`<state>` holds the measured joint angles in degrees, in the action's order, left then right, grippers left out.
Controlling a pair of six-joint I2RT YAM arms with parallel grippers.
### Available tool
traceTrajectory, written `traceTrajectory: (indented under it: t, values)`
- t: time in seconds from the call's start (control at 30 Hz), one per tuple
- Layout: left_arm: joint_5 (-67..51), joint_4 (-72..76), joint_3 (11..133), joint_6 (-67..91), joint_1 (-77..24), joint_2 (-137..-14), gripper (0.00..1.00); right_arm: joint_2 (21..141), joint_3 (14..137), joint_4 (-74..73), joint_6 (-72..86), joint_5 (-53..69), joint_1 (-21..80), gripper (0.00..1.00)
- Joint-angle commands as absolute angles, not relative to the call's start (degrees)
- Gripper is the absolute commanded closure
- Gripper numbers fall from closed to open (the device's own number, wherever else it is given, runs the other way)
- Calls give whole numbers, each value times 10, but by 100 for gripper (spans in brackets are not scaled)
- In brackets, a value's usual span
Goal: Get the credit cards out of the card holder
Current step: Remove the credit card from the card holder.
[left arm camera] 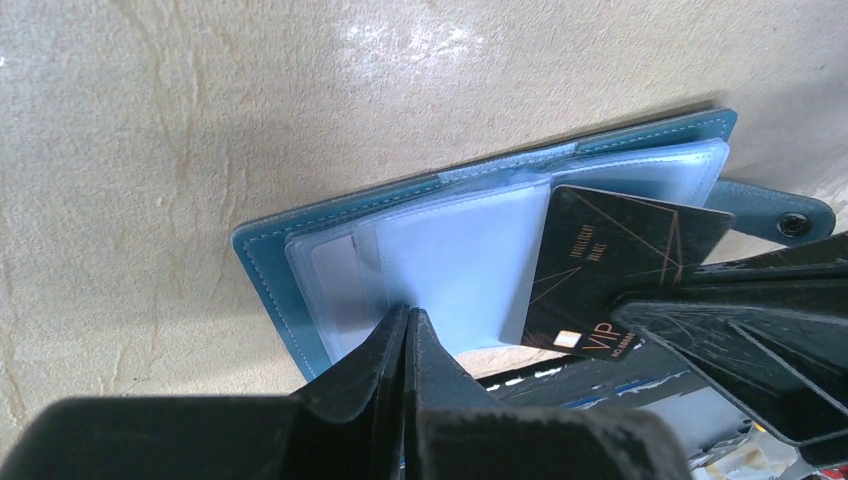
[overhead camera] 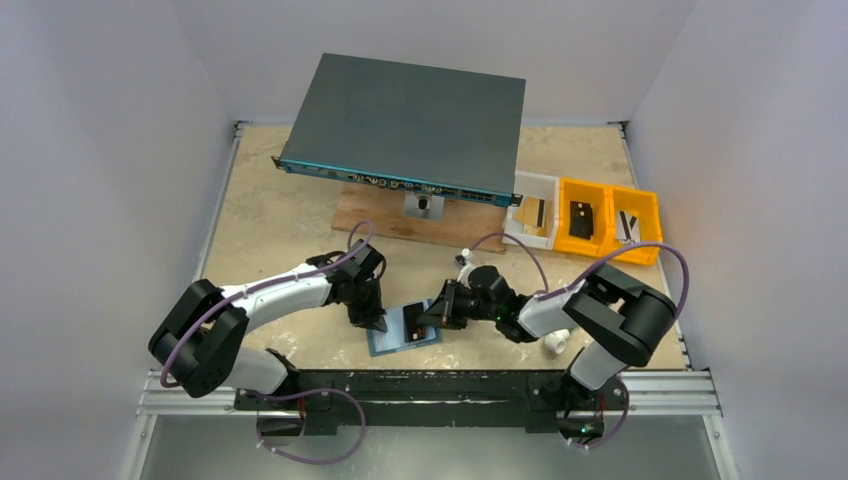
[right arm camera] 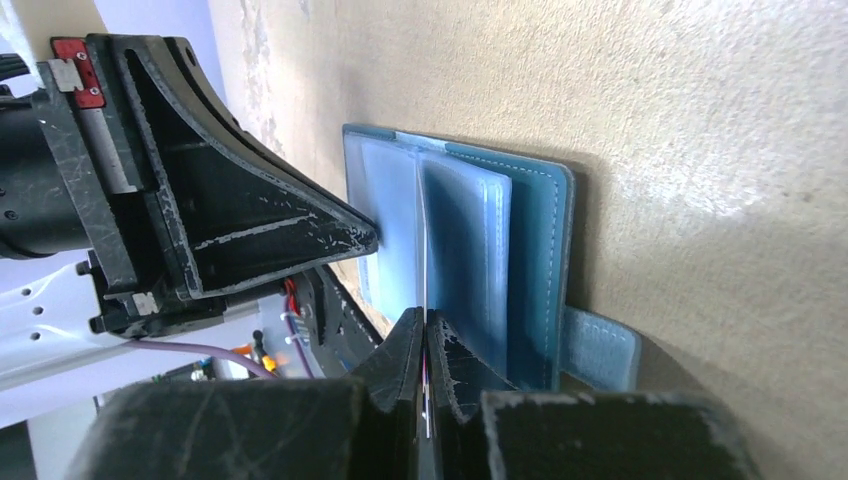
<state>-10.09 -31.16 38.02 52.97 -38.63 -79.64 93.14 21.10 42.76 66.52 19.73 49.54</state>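
- Top external: card holder (overhead camera: 400, 342) open, face up, near front edge of surface (overhead camera: 290, 230), long axis left–right.
- Left tool (left arm camera: 410, 330) clenched, tips on its sleeves (left arm camera: 460, 260).
- Right tool (right arm camera: 425, 335) pinches dark credit card (left arm camera: 620, 255) edgewise.

card holder (overhead camera: 403, 330) on table (overhead camera: 270, 220), box (overhead camera: 410, 120) behind

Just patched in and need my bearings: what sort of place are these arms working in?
Probably a lab test cell, not a home or shop: plain white walls box in the table, small parts bins sit beside a grey rack-style box.
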Motion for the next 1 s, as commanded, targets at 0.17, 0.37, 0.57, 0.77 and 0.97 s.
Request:
traceTrajectory:
  t: [0.17,0.37,0.57,0.77,0.97]
  values:
    - [-23,-349,361,506,-380,-787,100,868,211,326,629,146,492,100]
    - [-32,-360,387,498,-380,-759,100,847,228,291,615,143,492,100]
    - [-39,-375,416,487,-381,-747,100,818,236,263,608,135,492,100]
    - [-42,-388,435,479,-381,-726,100,798,245,239,601,133,492,100]
    - [-44,-402,451,476,-381,-699,97,773,255,209,594,124,491,100]
